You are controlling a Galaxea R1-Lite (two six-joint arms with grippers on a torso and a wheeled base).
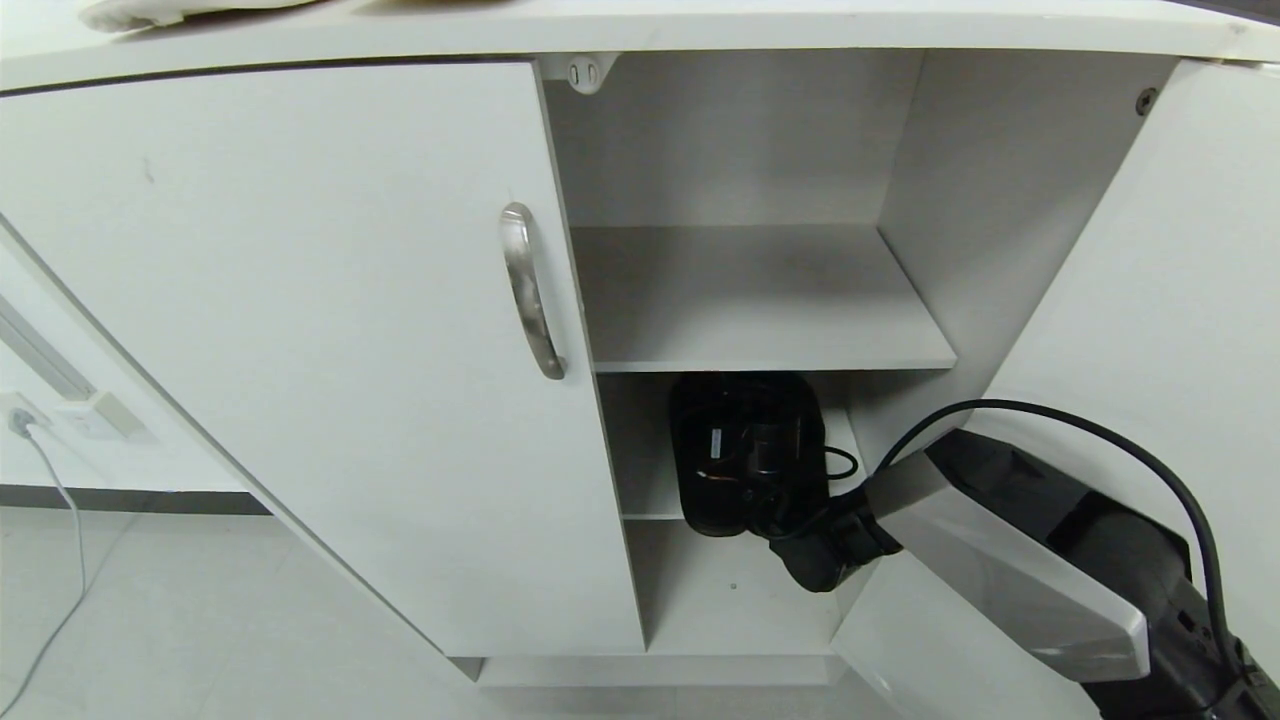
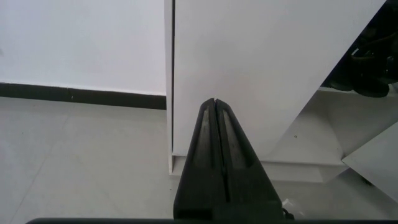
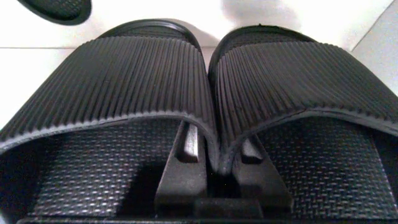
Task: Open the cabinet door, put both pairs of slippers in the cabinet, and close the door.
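Cabinet front, seen from left to right. A wall socket with a grey cable hanging to the floor sat on the wall beside the cabinet. The left gripper hung low over the floor tiles, its fingers pressed together on nothing, pointing at the lower part of the left door. That door was closed, with its curved metal handle upright along the inner edge. A pale cloth lay on the cabinet top above it.

The right half stood open. Two shelves divided it into an upper, a middle and a bottom compartment. The pair of black slippers was in the middle compartment, just under the upper shelf and over the front edge of the board below; whether it rested on that board could not be told. The right gripper was clamped narrow on the pair, pinching the two inner edges together so the ribbed straps arched side by side. Another dark object lay just beyond them. The right arm and its black hose crossed the lower right of the opening. The right door was swung outward beside it.
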